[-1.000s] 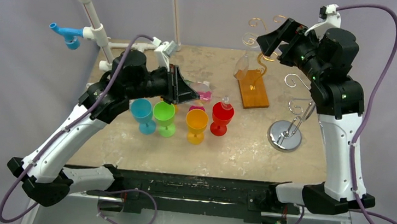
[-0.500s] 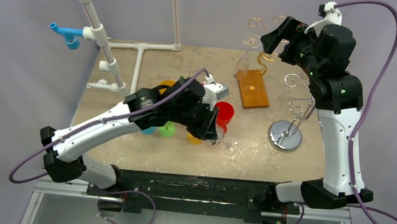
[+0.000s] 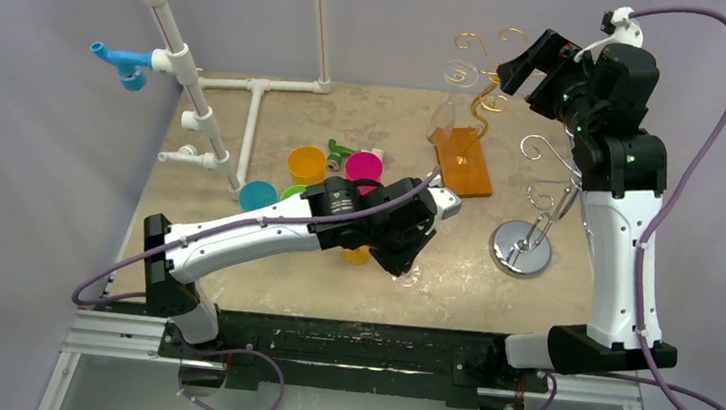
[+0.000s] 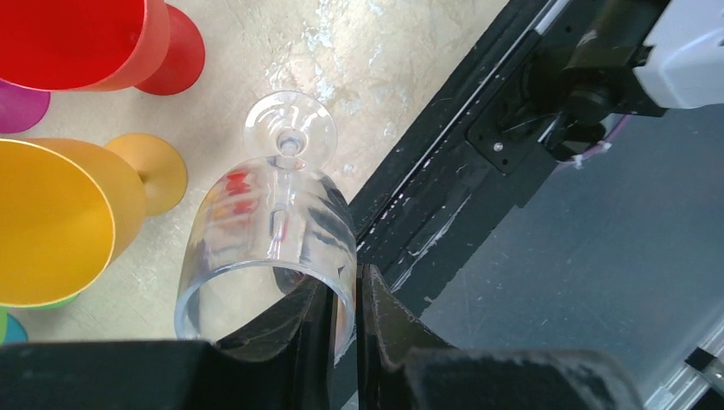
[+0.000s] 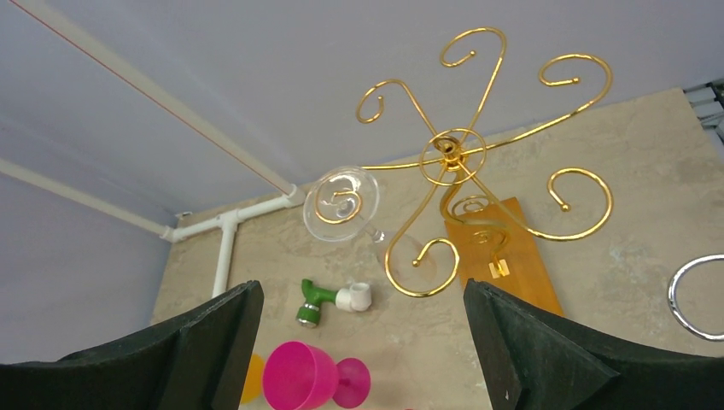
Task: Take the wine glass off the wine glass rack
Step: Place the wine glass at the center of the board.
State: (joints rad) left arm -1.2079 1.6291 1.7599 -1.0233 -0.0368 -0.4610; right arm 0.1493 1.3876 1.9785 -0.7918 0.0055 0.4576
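The left gripper pinched the wine glass by its thin rim, foot maybe touching the table. It looked light, slippery, breakable. The right gripper was wide open, empty.

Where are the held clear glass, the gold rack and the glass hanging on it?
held clear glass (image 4: 273, 231), left wrist view, on its bowl.
gold rack (image 5: 446, 147), right wrist view, on its central hub.
hanging glass (image 5: 323, 220), right wrist view, on its round foot.
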